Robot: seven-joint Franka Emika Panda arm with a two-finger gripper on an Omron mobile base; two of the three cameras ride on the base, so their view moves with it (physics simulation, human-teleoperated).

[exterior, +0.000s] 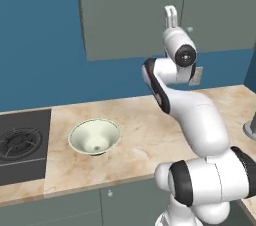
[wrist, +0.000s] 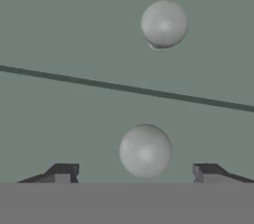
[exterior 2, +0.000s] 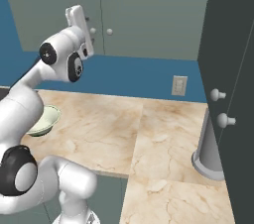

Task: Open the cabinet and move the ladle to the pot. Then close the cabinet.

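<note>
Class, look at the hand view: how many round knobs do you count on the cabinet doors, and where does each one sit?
2. One knob sits low between the open end effector fingertips, below the door seam. The other knob sits above the seam, on the neighbouring door.

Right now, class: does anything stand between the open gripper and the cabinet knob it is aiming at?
Nothing visible does. In the hand view the gripper is open, and the nearer knob on the closed cabinet lies between its fingertips, with open space ahead.
</note>
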